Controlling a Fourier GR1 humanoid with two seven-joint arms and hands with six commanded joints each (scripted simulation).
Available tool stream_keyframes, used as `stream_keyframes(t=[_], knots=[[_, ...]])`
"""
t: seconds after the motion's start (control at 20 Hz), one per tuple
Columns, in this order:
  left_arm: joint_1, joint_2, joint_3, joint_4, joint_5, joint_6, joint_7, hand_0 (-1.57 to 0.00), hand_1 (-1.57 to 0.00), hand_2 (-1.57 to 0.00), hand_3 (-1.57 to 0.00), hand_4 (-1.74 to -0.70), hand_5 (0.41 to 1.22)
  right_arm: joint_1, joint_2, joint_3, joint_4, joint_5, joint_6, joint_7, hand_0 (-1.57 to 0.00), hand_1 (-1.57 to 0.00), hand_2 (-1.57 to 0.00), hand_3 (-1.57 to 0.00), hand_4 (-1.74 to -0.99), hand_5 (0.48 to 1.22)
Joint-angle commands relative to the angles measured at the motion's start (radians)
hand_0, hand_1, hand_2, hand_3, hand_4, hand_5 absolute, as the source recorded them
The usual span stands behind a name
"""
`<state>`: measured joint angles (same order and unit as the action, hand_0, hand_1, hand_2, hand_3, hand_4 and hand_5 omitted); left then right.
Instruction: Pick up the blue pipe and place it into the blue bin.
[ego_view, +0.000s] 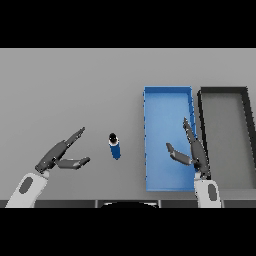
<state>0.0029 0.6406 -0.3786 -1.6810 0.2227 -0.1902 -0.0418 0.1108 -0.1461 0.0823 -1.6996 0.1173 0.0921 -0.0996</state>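
My left hand (60, 156) hangs at the lower left of the frame with fingers straight and thumb spread wide, holding nothing, and my right hand (192, 152) at the lower right is just as open and empty, over the right part of the blue bin (167, 95). The blue pipe (114, 146) stands on the grey table (70, 90) near the frame's centre, between my left hand and the bin, touching neither; its top end looks dark. A black bin (223, 90) sits just right of the blue one, its right rim cut off by the frame edge.

Even, flat light falls on the grey table (60, 90), with no glare.
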Motion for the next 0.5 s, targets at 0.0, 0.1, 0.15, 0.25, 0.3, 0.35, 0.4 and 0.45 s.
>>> stream_keyframes(t=[0.0,0.1,0.15,0.25,0.3,0.35,0.4,0.45], knots=[[-0.018,-0.015,-0.023,-0.003,-0.005,-0.006,0.028,0.0,0.0,0.0,0.0,-1.08,0.488,-0.003,0.001,0.0,0.0,-0.002,0.002,-0.01,0.0,0.0,0.0,0.0,-1.239,0.606],[-0.018,-0.029,-0.054,-0.008,-0.02,-0.022,0.022,0.0,0.0,0.0,0.0,-1.09,0.472,-0.004,0.001,0.001,0.004,0.0,0.003,-0.014,0.0,0.0,0.0,0.0,-1.248,0.612],[-0.039,-0.048,-0.071,0.013,-0.04,-0.024,0.023,0.0,0.0,0.0,0.0,-1.09,0.463,-0.013,0.002,-0.002,0.001,-0.003,0.0,-0.007,0.0,0.0,0.0,0.0,-1.256,0.616],[-0.04,-0.072,-0.099,0.013,-0.064,-0.021,0.018,0.0,0.0,0.0,0.0,-1.1,0.447,-0.005,-0.002,-0.007,0.006,-0.01,0.008,-0.018,0.0,0.0,0.0,0.0,-1.262,0.617],[-0.041,-0.094,-0.115,0.025,-0.073,-0.022,0.002,0.0,0.0,0.0,0.0,-1.11,0.447,-0.016,0.001,-0.01,0.011,-0.011,0.003,-0.01,0.0,0.0,0.0,0.0,-1.263,0.617],[-0.055,-0.109,-0.124,0.037,-0.073,-0.027,0.009,0.0,0.0,0.0,0.0,-1.11,0.447,-0.013,0.002,-0.009,0.006,-0.016,0.007,-0.013,0.0,0.0,0.0,0.0,-1.265,0.616],[-0.074,-0.134,-0.136,0.055,-0.076,-0.029,0.015,0.0,0.0,0.0,0.0,-1.12,0.446,-0.014,0.004,-0.01,0.011,-0.016,0.006,-0.006,0.0,0.0,0.0,0.0,-1.27,0.617],[-0.079,-0.158,-0.15,0.077,-0.094,-0.021,0.006,0.0,0.0,0.0,0.0,-1.12,0.446,-0.009,0.01,-0.004,0.001,-0.012,0.002,-0.001,0.0,0.0,0.0,0.0,-1.272,0.617]])
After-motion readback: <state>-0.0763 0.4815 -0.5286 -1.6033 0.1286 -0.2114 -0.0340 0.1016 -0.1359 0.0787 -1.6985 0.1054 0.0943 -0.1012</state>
